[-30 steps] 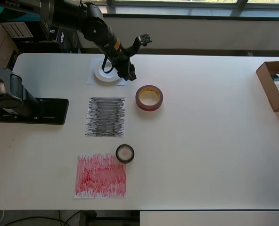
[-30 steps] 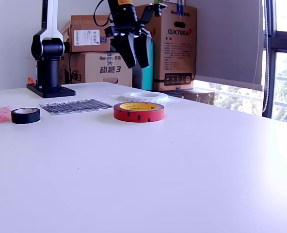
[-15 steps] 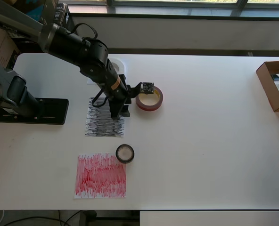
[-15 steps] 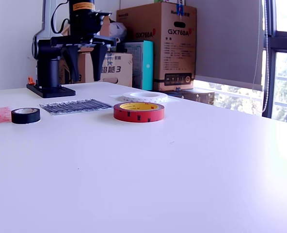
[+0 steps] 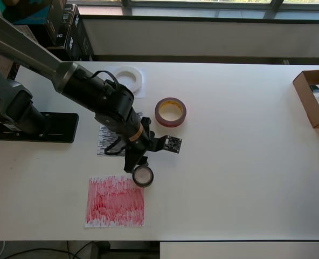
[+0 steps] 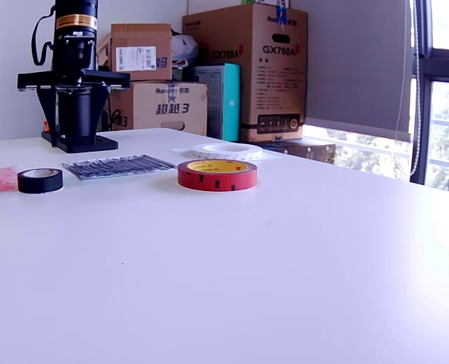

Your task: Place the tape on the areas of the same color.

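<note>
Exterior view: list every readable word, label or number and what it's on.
"GX760A" on the tall cardboard box, printed near its top.
"超越3" on the lower cardboard box, with a small word above it too blurred to read.
White shipping label on the upper cardboard box: print too small to read.
Yellow-orange band on the arm: markings unreadable.
Red tape roll: dark marks on its side, illegible.
</note>
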Robot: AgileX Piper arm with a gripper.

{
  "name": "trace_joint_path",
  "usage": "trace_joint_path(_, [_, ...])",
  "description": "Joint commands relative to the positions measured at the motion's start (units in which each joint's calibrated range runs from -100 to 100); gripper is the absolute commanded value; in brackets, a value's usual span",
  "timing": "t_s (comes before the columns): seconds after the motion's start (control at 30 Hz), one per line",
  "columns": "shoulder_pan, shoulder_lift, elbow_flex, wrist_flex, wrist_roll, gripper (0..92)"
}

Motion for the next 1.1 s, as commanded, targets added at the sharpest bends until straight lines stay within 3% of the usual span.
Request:
trace_joint_path(0.0, [-1.0,0.41,-0.79,-0.43,-0.78,57.3])
trace_joint_path(1.07, [-2.97,7.33,-3.51,-0.35,-1.52,57.2])
